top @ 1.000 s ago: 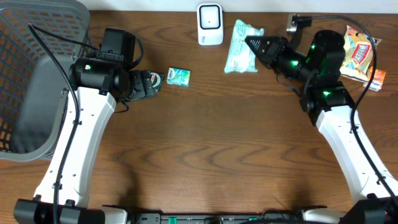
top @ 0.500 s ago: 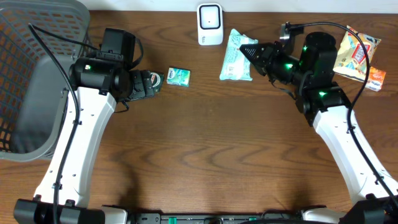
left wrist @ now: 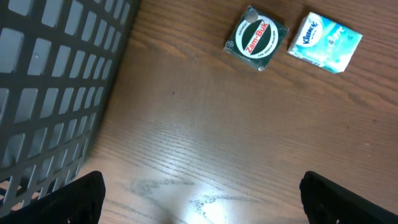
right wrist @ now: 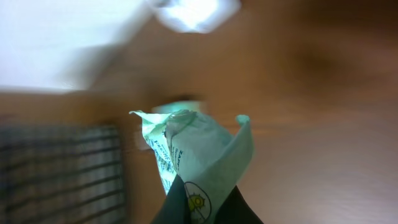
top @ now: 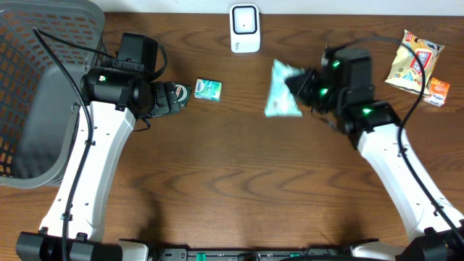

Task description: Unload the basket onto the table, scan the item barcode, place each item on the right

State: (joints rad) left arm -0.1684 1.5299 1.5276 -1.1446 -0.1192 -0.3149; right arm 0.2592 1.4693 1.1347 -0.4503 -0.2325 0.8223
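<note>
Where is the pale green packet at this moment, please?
In the overhead view the pale green packet is right of centre, pinched by the right gripper, below and right of the white scanner.

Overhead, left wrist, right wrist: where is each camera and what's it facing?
Overhead: above the table, looking down; both arms, basket, scanner show.
Left wrist: on the left hand, facing down at the Zam-Buk tin and Kleenex pack; open fingertips in bottom corners.
Right wrist: looks along the right hand at its clamped pale green packet.
Shared: Kleenex pack, in overhead and left wrist.
</note>
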